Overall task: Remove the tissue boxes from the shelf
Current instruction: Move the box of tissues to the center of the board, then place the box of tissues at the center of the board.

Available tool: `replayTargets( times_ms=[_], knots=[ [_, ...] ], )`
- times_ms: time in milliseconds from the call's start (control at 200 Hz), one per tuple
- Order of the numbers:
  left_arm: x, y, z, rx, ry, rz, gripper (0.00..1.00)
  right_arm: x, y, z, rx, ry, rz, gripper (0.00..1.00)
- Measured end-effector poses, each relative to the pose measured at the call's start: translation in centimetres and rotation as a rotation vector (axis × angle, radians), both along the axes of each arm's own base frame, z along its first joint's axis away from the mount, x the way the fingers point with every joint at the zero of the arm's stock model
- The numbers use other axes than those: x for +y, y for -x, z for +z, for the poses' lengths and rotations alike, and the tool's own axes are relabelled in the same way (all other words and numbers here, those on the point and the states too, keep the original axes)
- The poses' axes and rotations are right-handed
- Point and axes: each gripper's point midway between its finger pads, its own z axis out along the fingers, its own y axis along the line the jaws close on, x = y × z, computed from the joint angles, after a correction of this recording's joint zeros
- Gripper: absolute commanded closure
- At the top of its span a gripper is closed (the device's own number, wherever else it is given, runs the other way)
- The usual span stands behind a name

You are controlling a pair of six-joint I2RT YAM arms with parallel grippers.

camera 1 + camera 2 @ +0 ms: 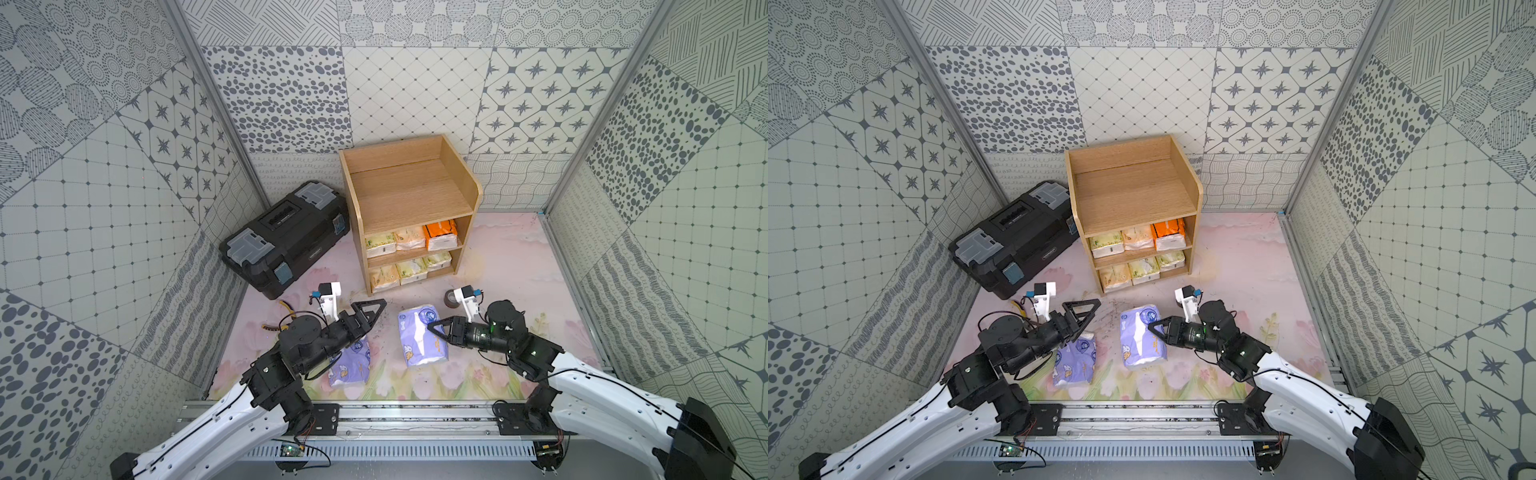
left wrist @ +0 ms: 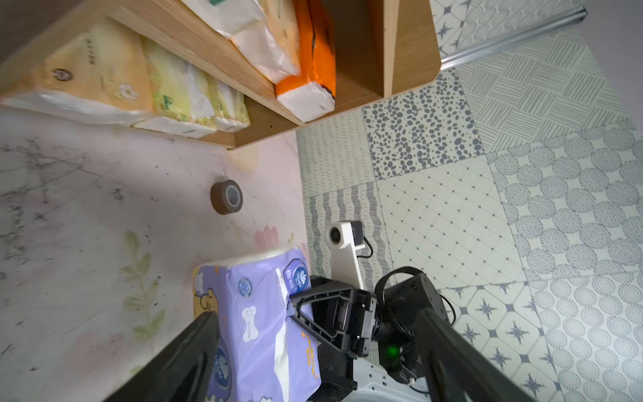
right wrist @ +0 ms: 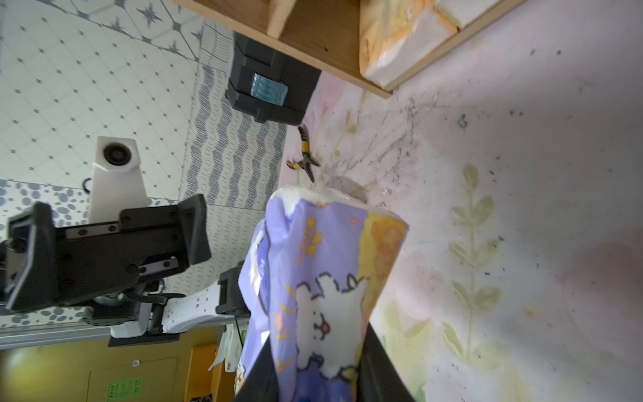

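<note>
R gripper (image 1: 432, 327) is clamped on a lavender cartoon-print, plastic-wrapped tissue pack (image 1: 419, 336). Its wrist view shows the film bunched and waisted betw. the fingers (image 3: 382, 376), so the pack squashes easily. Can't tell if it rests on the pink floral mat (image 1: 498, 270) or hangs just off it.

L gripper (image 1: 376, 309) is spread wide and empty. A second lavender soft pack (image 1: 351, 365) lies on the mat below and behind its tips, untouched.

Ahead of both grippers stands the light wooden three-tier shelf (image 1: 411, 195), top bare, six packs inside:
- mid tier: an orange film-wrapped pack (image 1: 440, 235) and the mid-tier cream/yellow-green packs (image 1: 380, 245)
- bottom tier: the bottom-tier cream/yellow-green packs (image 1: 411, 270)

All have their ends toward the grippers, side by side.

Judgement: light, soft, slick film, not fragile. There looks to be no finger room betw. neighbours, so take the exposed front end w/ a top-to-bottom pinch, firm enough to dent, and pull straight out.
</note>
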Motion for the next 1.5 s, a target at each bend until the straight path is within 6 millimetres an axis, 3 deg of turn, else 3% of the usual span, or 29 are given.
replayTargets(
  times_ms=[250,530,981,1131,1261,1411,1501],
  knots=[
    [3.9,0.5,-4.8,0.125,-0.110,0.148,0.09,2.1,0.5,-5.0,0.027,0.128,-0.038,0.83],
    [6.1,1.0,-6.9,0.180,-0.172,0.228,0.09,4.3,0.3,-8.9,0.055,0.175,-0.085,0.83],
    [7.3,1.2,-7.8,0.199,-0.205,0.273,0.09,10.8,0.4,-9.4,0.058,0.099,-0.079,0.75],
    [7.6,1.2,-7.7,0.193,-0.202,0.282,0.09,12.5,0.5,-9.5,0.061,0.089,-0.085,0.65],
    [7.8,1.3,-7.7,0.192,-0.204,0.286,0.09,13.2,0.8,-9.9,0.062,0.098,-0.090,0.43],
    [7.9,1.5,-7.8,0.193,-0.205,0.287,0.08,12.3,0.8,-10.8,0.040,0.175,-0.110,0.26],
    [7.9,1.5,-7.7,0.189,-0.201,0.286,0.08,11.1,0.6,-9.8,0.000,0.216,-0.130,0.22]
  ],
)
